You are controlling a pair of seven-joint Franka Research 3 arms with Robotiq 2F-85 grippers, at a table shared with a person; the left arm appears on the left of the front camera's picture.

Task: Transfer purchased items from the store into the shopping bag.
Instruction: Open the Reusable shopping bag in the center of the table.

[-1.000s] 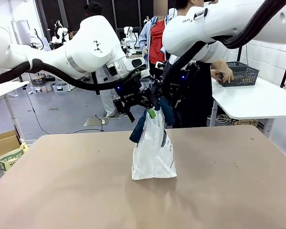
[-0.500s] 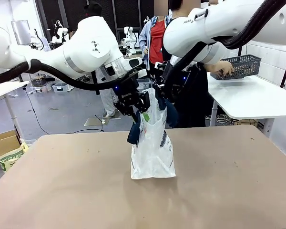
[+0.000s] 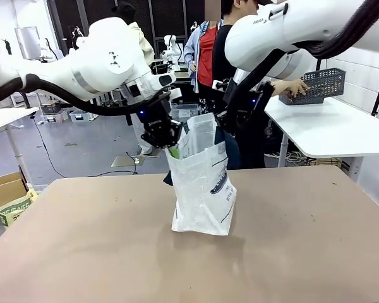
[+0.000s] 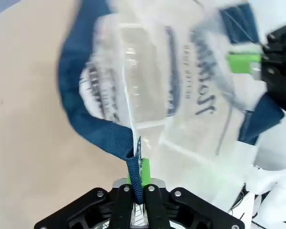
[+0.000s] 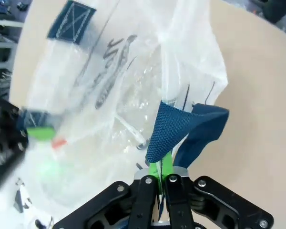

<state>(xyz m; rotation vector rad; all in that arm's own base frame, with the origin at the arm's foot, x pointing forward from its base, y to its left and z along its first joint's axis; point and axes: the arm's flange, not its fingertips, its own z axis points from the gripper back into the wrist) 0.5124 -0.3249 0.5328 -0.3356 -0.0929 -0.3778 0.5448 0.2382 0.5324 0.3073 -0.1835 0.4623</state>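
Translucent shopping bag (image 3: 202, 189) with navy script lettering, its mouth spread open: left gripper (image 4: 137, 180) clenched a navy handle (image 4: 97, 131), right gripper (image 5: 160, 175) clenched the other handle (image 5: 174, 125).

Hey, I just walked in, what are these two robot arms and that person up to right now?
Both arms hold the translucent clear plastic shopping bag with navy lettering upright on the brown table. The left gripper has its fingers shut on one navy blue handle, and the right gripper is shut on the other handle, spreading the bag's mouth. Across the table, a person's hand grips the dark grey mesh plastic basket at the white side table.
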